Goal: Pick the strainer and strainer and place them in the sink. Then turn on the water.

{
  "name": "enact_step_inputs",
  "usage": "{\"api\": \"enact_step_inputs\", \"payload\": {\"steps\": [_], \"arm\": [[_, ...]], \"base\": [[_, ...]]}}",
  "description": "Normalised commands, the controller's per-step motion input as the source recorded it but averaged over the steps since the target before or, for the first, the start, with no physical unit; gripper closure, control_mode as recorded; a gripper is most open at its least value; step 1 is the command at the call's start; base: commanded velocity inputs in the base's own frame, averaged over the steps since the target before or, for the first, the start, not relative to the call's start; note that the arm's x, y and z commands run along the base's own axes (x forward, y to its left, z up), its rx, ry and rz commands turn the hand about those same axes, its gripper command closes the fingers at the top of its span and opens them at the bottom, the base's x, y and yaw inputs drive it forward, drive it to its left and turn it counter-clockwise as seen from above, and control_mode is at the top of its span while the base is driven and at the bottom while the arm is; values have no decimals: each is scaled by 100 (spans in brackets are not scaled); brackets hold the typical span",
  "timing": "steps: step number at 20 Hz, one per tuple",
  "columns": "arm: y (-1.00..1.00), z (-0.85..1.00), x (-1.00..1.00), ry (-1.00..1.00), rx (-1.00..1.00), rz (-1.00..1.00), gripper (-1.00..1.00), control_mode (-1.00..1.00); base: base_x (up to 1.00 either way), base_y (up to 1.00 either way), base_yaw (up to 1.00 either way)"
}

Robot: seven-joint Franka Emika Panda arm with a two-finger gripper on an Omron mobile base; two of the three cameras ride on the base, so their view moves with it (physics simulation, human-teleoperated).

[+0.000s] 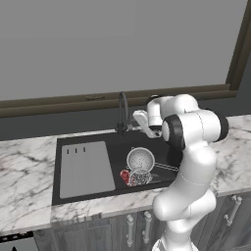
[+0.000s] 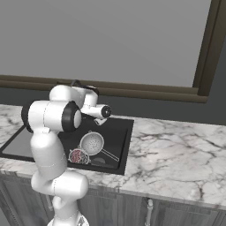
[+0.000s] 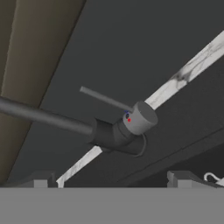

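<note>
Hand view: faucet [image 3: 114,133] and side lever [image 3: 105,99] just beyond the wide-open, empty gripper [image 3: 112,178].

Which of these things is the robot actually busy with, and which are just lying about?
Part of the job:
- two strainers, already in the sink
- tap, no water running
- tap lever
- open claw facing the lever

Just lying about:
- red thing beside the strainers
- grey board
- marble counter
</note>
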Motion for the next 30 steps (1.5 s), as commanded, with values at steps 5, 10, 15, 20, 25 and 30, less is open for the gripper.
{"api": "enact_step_inputs", "payload": {"steps": [5, 10, 15, 20, 25, 30], "arm": [[4, -16, 30, 0, 0, 0, -100, -100], [5, -5, 25, 0, 0, 0, -100, -100], [9, -14, 23, 0, 0, 0, -100, -100], [0, -7, 17, 0, 0, 0, -100, -100], [1, -5, 8, 0, 0, 0, -100, -100], [1, -13, 18, 0, 0, 0, -100, -100]], "base": [[0, 0, 0], [0, 0, 0], [0, 0, 0], [0, 0, 0], [0, 0, 0], [0, 0, 0]]}}
